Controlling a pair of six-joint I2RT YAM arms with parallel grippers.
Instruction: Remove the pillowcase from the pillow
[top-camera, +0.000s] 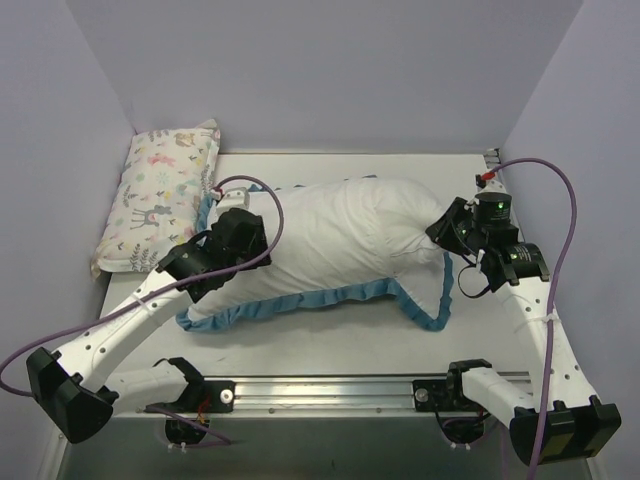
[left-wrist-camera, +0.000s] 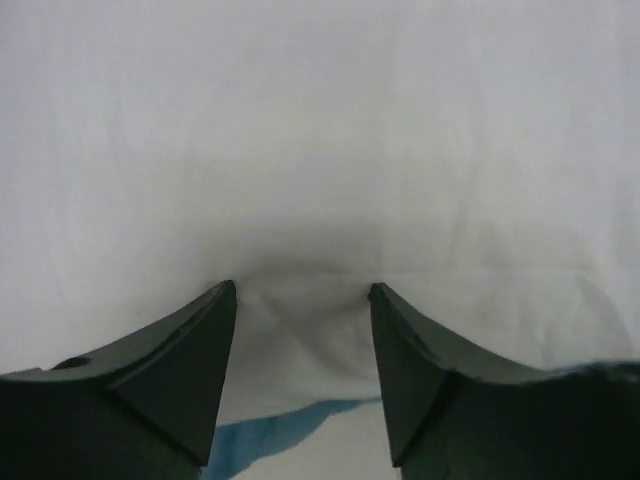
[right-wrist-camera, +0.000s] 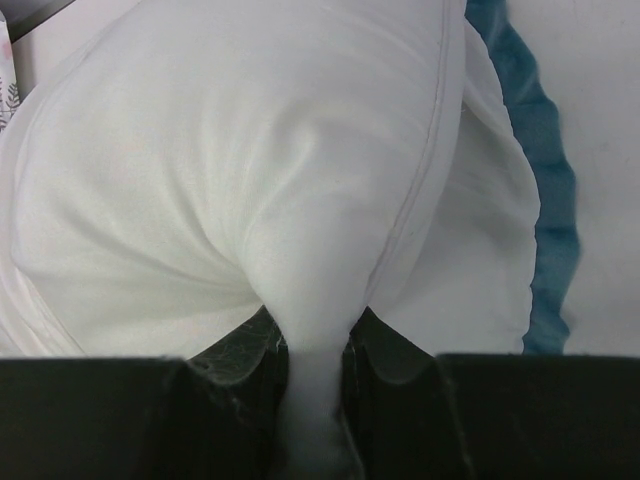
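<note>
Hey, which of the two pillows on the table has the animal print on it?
The small pillow in the far left corner, printed with pastel animals. The large pillow in the middle shows plain white, with a blue ruffle along its edge.

**Soft, even light above; wrist views close and partly blurred**

The top view is bright and evenly lit from overhead, with no glare. Only faint, soft-edged shadows lie on the table (top-camera: 330, 345) under the blue trim of the pillowcase (top-camera: 330, 298) and below the arms. The centre of that view is sharp.

In the left wrist view the white cloth is nearly washed out and featureless. A grey shadow pools between the dark fingers of the left tool (left-wrist-camera: 302, 300), whose edges are out of focus.

The right wrist view shows gentle shading along the folds and seam of the pillow (right-wrist-camera: 200, 180). The cloth nearest the right tool (right-wrist-camera: 312, 345) blurs, and the fingers there are underexposed, almost black.
</note>
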